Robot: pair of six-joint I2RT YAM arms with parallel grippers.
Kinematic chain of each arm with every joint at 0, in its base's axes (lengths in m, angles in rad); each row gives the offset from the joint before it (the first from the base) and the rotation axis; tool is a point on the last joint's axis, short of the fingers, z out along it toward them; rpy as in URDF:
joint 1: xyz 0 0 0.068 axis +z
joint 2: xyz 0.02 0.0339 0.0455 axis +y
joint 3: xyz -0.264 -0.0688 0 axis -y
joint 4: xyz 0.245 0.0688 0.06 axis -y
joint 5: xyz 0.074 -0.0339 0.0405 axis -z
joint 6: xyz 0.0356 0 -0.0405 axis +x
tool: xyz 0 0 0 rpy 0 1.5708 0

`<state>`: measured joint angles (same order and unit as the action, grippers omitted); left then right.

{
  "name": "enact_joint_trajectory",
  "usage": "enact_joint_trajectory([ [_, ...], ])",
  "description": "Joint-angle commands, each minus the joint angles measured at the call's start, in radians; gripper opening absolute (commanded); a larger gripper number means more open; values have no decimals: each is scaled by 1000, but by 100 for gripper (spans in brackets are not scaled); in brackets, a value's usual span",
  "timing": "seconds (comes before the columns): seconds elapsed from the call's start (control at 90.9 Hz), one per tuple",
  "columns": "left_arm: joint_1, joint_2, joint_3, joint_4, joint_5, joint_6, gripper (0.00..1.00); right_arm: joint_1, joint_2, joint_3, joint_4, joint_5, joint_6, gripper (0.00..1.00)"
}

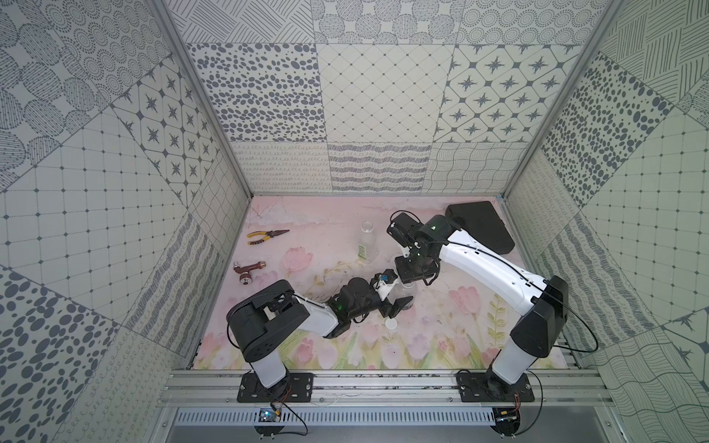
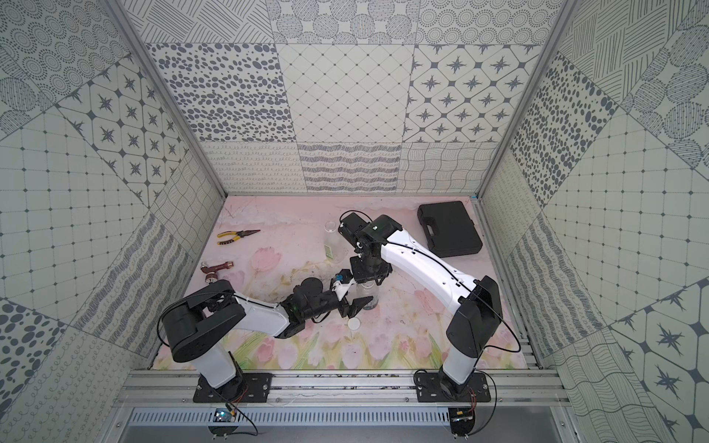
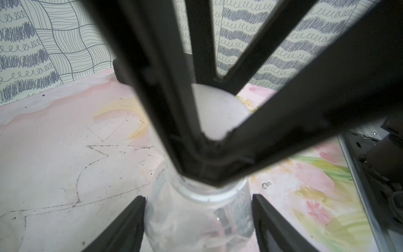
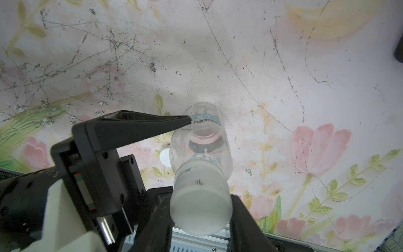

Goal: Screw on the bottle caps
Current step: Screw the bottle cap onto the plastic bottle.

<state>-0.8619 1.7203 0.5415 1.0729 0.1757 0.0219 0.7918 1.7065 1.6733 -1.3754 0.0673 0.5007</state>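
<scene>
Arms meet at the shorter bottle [image 4: 199,141]: right claw [image 4: 201,196] pinches its cap [image 4: 199,211], left claw [image 3: 197,196] flanks the body, grip unclear

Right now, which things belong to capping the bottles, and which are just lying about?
For the job: short bottle, cap on its neck, tall bottle, loose cap.
Just lying about: pliers, brown tap, black case.

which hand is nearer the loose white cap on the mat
Left. Left hand flanks the short bottle beside the loose cap; right hand grips the fitted cap atop it.
</scene>
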Motion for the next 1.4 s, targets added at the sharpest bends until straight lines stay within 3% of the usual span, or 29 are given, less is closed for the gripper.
enact_joint_trajectory([
  [0.0, 3, 6, 8, 50, 40, 3, 78, 4, 7, -18, 13, 17, -2, 42],
  [0.782, 3, 9, 33, 3, 41, 9, 70, 24, -20, -44, -12, 19, 7, 39],
  [1.046, 2, 10, 24, 22, 36, 6, 71, 23, -43, -61, 14, -49, 20, 39],
  [1.387, 3, 25, 3, 85, 47, -8, 75, 18, -43, -57, 16, -24, 31, 39],
])
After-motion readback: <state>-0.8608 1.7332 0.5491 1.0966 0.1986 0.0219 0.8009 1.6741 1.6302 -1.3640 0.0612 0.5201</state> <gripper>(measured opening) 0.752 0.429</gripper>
